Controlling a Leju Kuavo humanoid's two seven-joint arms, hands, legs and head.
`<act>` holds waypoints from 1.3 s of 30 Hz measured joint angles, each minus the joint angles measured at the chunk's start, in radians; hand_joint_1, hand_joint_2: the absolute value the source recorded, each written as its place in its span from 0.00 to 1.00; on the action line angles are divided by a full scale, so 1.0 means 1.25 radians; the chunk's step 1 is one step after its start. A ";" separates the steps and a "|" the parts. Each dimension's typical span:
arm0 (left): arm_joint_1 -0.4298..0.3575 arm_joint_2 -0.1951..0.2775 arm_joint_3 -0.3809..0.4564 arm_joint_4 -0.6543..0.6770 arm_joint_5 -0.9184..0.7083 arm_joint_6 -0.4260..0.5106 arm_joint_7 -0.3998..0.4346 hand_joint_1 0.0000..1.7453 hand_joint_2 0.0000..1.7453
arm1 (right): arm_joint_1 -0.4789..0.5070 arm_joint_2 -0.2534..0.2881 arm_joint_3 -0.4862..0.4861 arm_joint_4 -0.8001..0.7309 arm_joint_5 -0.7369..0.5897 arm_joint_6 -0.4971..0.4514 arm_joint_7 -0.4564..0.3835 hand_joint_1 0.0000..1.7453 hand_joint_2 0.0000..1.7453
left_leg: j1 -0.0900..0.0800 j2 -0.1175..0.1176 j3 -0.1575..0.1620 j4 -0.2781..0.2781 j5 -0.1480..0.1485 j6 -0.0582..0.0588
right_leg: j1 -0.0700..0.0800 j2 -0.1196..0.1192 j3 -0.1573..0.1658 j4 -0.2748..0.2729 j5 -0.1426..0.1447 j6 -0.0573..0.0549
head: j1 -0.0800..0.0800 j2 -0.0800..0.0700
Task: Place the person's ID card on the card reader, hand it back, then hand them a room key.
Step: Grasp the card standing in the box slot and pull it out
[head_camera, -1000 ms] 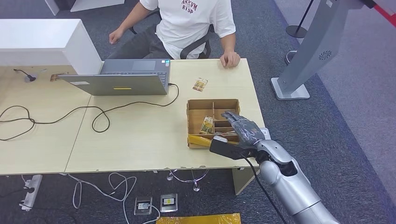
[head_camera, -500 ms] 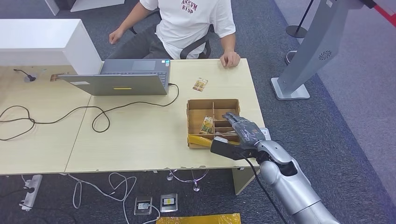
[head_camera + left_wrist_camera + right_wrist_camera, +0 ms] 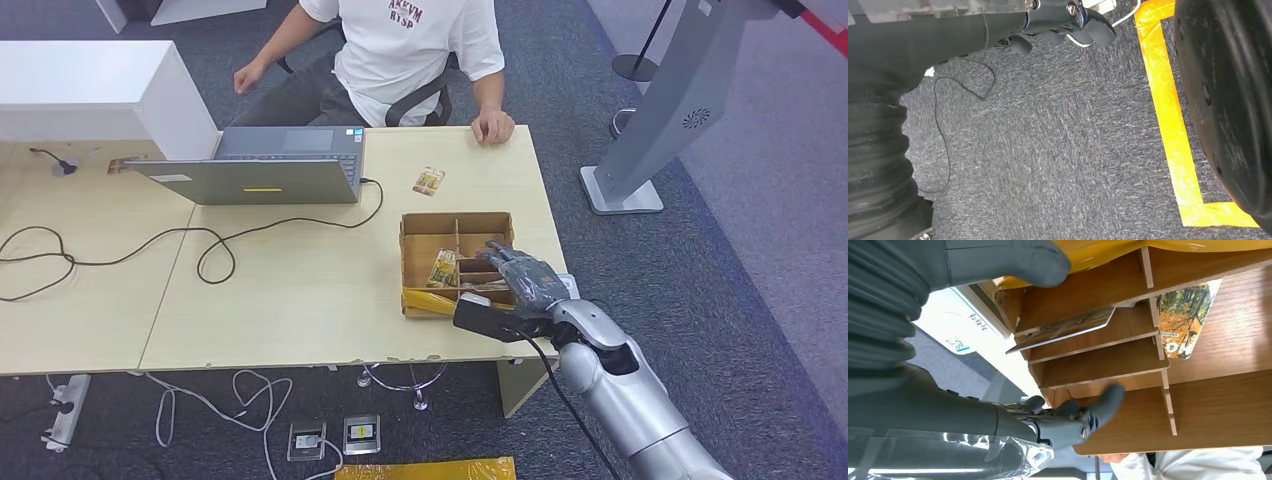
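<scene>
Wooden tray point(image 3: 415, 240) dividers crowd the right hand point(image 3: 525, 277), fingers spread and holding nothing, above a slanted key card point(image 3: 1063, 329); fingers may snag a divider and shove the tray along the desk point(image 3: 300, 290).

Even, bright indoor light lay over the head view, and the table point(image 3: 300, 300) cast only faint, soft shadows. The right wrist view was blurred close up on the right hand point(image 3: 1068, 422), with glare on a yellow surface point(image 3: 1148, 247) (a washed-out white patch too). The left wrist view was dimmer, its carpet point(image 3: 1063, 150) sharp.
</scene>
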 joint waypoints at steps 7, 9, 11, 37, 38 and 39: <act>0.002 -0.012 0.000 0.000 -0.006 0.005 0.042 0.00 1.00 | -0.006 -0.002 -0.001 0.005 -0.003 -0.001 -0.020 1.00 1.00 | 0.000 0.000 0.000 0.000 0.000 0.000 | 0.000 0.000 0.000 0.000 0.000 0.000 | 0.000 0.000; 0.003 -0.018 0.000 0.000 -0.007 0.007 0.048 0.00 1.00 | -0.010 -0.002 -0.003 0.008 -0.003 -0.003 -0.024 1.00 1.00 | 0.000 0.000 0.000 0.000 0.000 0.000 | 0.000 0.000 0.000 0.000 0.000 0.000 | 0.000 0.000; 0.004 -0.023 0.000 0.000 -0.007 0.009 0.049 0.00 1.00 | -0.012 -0.003 -0.005 0.010 -0.003 -0.003 -0.027 1.00 1.00 | 0.000 0.000 0.000 0.000 0.000 0.000 | 0.000 0.000 0.000 0.000 0.000 0.000 | 0.000 0.000; 0.005 -0.009 -0.001 0.002 -0.012 0.000 -0.012 0.00 1.00 | -0.135 -0.006 -0.067 0.027 0.023 -0.077 -0.071 1.00 1.00 | 0.000 0.000 0.000 0.000 0.000 0.000 | 0.000 0.000 0.000 0.000 0.000 0.000 | 0.000 0.000; 0.005 -0.008 -0.001 0.002 -0.013 -0.001 -0.013 0.00 1.00 | -0.154 -0.007 -0.075 0.029 0.023 -0.080 -0.078 1.00 1.00 | 0.000 0.000 0.000 0.000 0.000 0.000 | 0.000 0.000 0.000 0.000 0.000 0.000 | 0.000 0.000; 0.005 -0.008 -0.001 0.002 -0.015 -0.002 -0.014 0.00 1.00 | -0.173 -0.008 -0.083 0.030 0.023 -0.084 -0.084 1.00 1.00 | 0.000 0.000 0.000 0.000 0.000 0.000 | 0.000 0.000 0.000 0.000 0.000 0.000 | 0.000 0.000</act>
